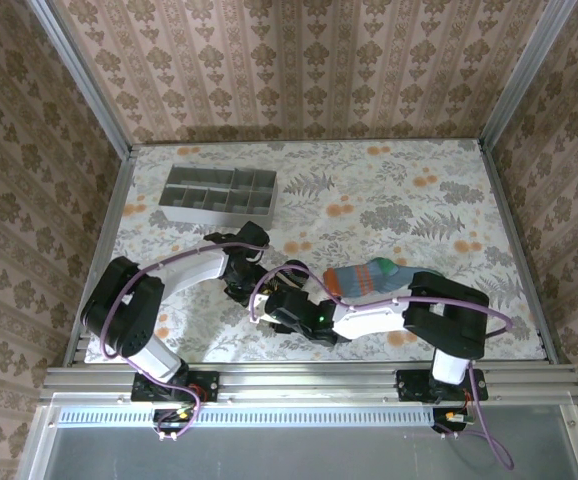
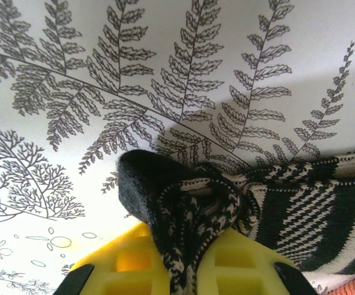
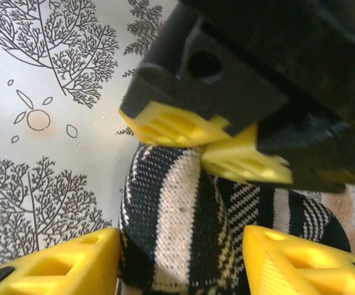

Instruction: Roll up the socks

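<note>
- The left jaws are clamped on a fold of the black-and-cream sock (image 2: pixel 300 203), with the fabric pinched between the yellow fingers (image 2: pixel 122 270).
- The right jaws are held apart, one finger on each side of the same sock. Whether they press on it cannot be told.
- The roll is judged to be only begun. One end of the black-and-cream sock is bunched into a rounded lump, while the rest trails flat on the surface (image 1: pixel 419 200).
- The teal-grey sock (image 1: pixel 369 278) is seen lying flat and unrolled close beside the right arm, its orange cuff turned toward the other sock. Both socks are yet to be rolled.
- The black-and-cream sock is placed at the near middle of the surface, between the two wrists and well apart from the grey tray (image 1: pixel 219 192).
</note>
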`<state>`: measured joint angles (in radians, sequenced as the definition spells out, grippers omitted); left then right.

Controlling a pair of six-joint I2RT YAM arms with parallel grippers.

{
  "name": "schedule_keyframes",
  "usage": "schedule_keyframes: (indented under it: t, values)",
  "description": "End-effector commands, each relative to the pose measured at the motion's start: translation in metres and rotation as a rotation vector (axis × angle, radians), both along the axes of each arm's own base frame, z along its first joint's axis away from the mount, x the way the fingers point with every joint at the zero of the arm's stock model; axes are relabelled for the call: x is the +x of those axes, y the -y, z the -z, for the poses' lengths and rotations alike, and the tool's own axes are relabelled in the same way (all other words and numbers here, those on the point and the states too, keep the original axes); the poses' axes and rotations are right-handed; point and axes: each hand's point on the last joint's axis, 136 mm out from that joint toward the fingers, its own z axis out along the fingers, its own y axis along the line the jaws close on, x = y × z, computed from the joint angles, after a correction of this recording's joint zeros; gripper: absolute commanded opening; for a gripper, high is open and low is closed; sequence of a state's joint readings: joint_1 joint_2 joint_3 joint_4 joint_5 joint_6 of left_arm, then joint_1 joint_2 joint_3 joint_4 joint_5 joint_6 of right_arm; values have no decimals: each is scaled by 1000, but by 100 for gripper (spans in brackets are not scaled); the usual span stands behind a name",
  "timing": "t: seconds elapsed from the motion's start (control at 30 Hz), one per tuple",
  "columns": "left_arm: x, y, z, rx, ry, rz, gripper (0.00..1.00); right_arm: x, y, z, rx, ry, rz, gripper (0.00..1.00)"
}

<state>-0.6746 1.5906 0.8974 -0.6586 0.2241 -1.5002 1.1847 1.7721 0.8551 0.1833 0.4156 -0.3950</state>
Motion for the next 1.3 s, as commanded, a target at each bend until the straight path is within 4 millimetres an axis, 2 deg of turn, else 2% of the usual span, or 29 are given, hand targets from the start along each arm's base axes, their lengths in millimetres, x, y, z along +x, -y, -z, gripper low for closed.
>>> schedule_keyframes:
  t: [0.0,0.03,0.1,0.17,0.2,0.23,0.3,0.37,0.57,0.8,1.07,1.27]
  values:
    - [-49,-34,30,157,-197,4,0,14,0,6,-26,27,49,51]
    - [-48,-33,30,150,-194,2,0,15,2,11,-32,9,63,45]
    - [-46,-33,28,139,-182,1,0,15,5,19,-42,-30,85,25]
    - [-40,-31,24,115,-151,3,0,12,12,27,-57,-82,108,9]
    - [-35,-28,21,93,-129,6,6,9,16,32,-71,-110,120,4]
    - [-29,-25,18,63,-101,6,19,7,22,37,-84,-142,136,0]
    - [-20,-23,11,20,-59,-12,36,-1,33,47,-83,-210,158,0]
    - [-7,-22,0,-31,0,-32,47,-14,42,58,-64,-308,167,0]
    - [21,-29,-28,-101,115,-84,65,-45,61,80,-33,-558,197,0]
    - [35,-34,-46,-117,193,-92,64,-61,76,98,29,-795,295,0]
    - [32,-19,-48,-169,230,-40,58,-60,96,112,115,-944,437,0]
    - [25,-2,-40,-190,227,6,57,-63,108,121,120,-1015,505,0]
